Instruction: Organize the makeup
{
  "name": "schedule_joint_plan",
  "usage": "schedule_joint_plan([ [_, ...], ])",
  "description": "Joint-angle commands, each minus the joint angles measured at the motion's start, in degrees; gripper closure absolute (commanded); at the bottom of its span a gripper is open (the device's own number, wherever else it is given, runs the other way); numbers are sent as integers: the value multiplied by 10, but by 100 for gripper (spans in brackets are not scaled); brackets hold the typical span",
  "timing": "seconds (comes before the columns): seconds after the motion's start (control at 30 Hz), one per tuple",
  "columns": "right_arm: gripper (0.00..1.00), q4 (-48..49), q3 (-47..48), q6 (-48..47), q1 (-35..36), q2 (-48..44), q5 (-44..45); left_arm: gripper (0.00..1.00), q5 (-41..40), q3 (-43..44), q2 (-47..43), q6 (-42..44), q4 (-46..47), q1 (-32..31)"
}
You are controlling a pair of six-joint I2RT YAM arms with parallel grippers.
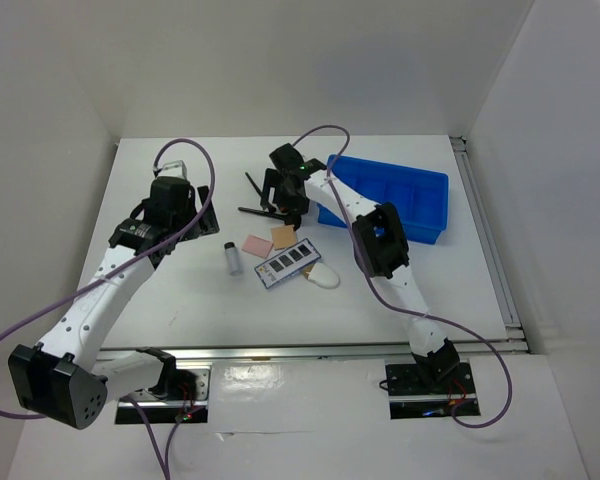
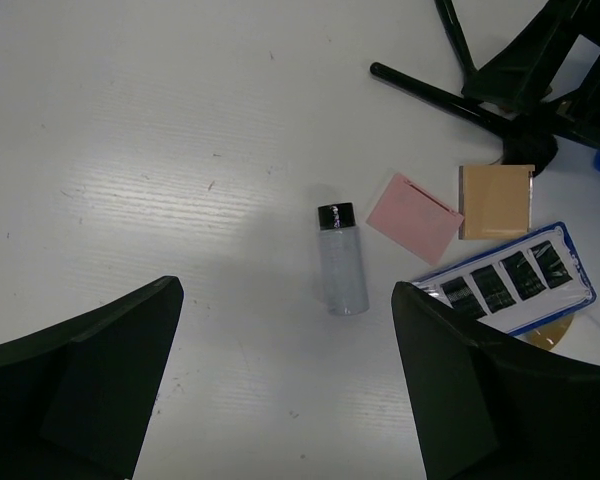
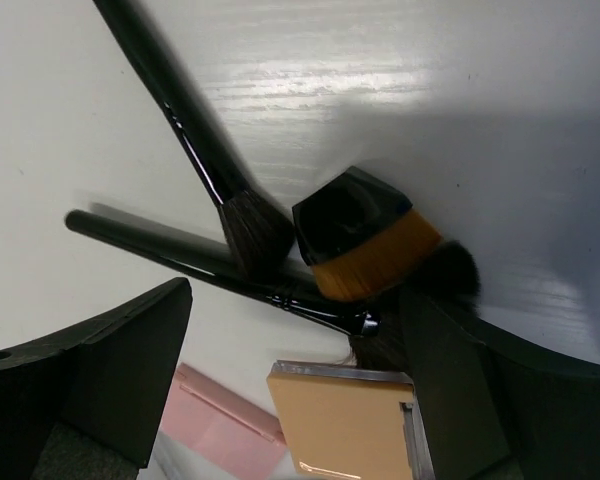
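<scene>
Left fingers [image 2: 100,380]: spread wide, gripping nothing, over bare bench [image 2: 130,120] on the left-edge side of the vial.
Right fingers [image 3: 110,370]: spread wide, gripping nothing, straddling the brush heads beyond mid-bench.
Sponge [image 1: 323,277]: white oval, closest to the front edge, just beside the palette's right end.
Palette [image 1: 287,264]: dark pans in a blue-rimmed case, flat at mid-bench.
Vial [image 2: 341,260]: clear with a black cap, on its side, left of the palette and apart from it.
Pink pad [image 2: 415,217]: flat, just beyond the palette.
Tan pad [image 2: 495,200]: flat, just right of the pink pad.
Brush A [image 3: 170,95]: thin, black handle, bristles resting over brush B.
Brush B [image 3: 160,245]: thin, black handle, lying beneath.
Stubby brush [image 3: 365,235]: black faceted base, orange bristles, against both brushes.
Tray [image 1: 432,215]: blue, compartmented, toward the far right corner.
</scene>
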Motion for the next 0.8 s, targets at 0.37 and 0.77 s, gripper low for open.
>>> schedule_joint_plan([
  [0.37, 9, 49, 59, -5, -13, 47, 20, 0, 10, 4, -8, 12, -4, -2],
  [0.77, 11, 59, 62, -62, -7, 58, 68, 0, 5, 4, -8, 17, -10, -2],
])
